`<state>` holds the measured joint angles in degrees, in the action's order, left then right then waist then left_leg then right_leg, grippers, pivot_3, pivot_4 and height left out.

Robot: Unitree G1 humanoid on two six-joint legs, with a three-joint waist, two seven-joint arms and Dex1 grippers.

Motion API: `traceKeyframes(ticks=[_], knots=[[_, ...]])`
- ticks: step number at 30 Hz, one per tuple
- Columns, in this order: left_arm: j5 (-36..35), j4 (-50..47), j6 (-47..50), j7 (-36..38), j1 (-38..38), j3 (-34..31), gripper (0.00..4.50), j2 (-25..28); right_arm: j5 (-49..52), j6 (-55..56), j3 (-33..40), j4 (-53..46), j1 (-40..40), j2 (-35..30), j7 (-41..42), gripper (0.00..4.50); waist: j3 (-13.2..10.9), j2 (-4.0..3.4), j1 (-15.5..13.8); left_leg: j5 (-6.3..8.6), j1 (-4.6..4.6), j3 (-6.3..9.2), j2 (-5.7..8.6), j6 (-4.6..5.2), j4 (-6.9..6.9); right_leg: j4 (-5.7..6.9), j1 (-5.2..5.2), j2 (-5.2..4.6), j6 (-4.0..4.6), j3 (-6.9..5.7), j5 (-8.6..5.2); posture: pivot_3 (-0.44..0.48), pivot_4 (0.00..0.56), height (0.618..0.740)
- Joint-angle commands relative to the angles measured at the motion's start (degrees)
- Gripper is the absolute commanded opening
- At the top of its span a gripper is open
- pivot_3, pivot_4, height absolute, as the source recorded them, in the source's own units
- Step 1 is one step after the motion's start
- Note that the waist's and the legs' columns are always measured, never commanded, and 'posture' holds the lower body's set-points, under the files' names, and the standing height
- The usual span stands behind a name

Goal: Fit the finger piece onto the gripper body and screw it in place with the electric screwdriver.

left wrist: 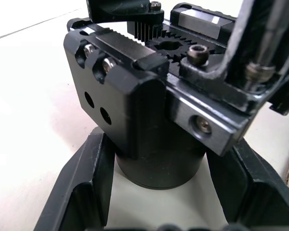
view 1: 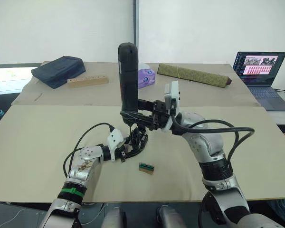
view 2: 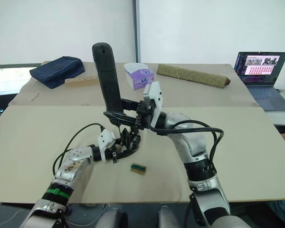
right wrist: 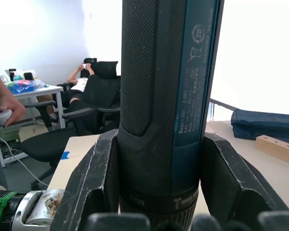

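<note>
The electric screwdriver (view 1: 128, 76), a thick matte-black cylinder, stands nearly upright over the table's middle with its rounded end up. My right gripper (view 1: 134, 115) is shut on its lower part, a finger (right wrist: 89, 187) on each side of the barrel (right wrist: 159, 96). Its thin bit points down. Just below, my left gripper (view 1: 132, 145) is shut on the gripper body (left wrist: 159, 163), its fingers (left wrist: 82, 192) flanking the round base. A black block with two screw heads (left wrist: 115, 96) sits on the body's rail. I cannot tell whether it is the finger piece.
A small green-and-brown block (view 1: 146, 167) lies on the table just in front of the grippers. At the back are a navy bag (view 1: 59, 70), a wooden strip with holes (view 1: 88, 81), a purple tissue box (view 1: 146, 77), an olive fabric roll (view 1: 194, 75) and a laptop (view 1: 260, 66).
</note>
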<state>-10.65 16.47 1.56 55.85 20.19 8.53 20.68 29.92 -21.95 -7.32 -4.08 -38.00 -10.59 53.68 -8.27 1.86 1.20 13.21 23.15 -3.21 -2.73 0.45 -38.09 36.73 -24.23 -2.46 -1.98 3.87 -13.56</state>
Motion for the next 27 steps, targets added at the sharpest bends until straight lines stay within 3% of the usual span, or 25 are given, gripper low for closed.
traceKeyframes(ticks=[1,27], knots=[[1.09,2.14,2.28,1.12,-2.42,1.96,2.27,0.59,-1.69,1.25,-1.43,-0.14,1.35,-0.55,0.21,1.91,0.02,-0.01,0.03,0.00,0.00,0.00,0.00,0.00,0.00,0.00,0.00,0.00,0.00,0.00,0.00,0.000,0.150,0.740],[1.17,2.75,1.51,0.44,-2.83,1.53,2.27,0.60,-6.21,3.24,-7.51,4.39,4.20,-1.40,-1.29,1.91,1.04,-0.17,1.03,0.00,-0.36,-0.07,-0.02,0.00,0.23,0.01,0.20,0.00,0.09,0.04,-0.07,0.000,0.150,0.740]])
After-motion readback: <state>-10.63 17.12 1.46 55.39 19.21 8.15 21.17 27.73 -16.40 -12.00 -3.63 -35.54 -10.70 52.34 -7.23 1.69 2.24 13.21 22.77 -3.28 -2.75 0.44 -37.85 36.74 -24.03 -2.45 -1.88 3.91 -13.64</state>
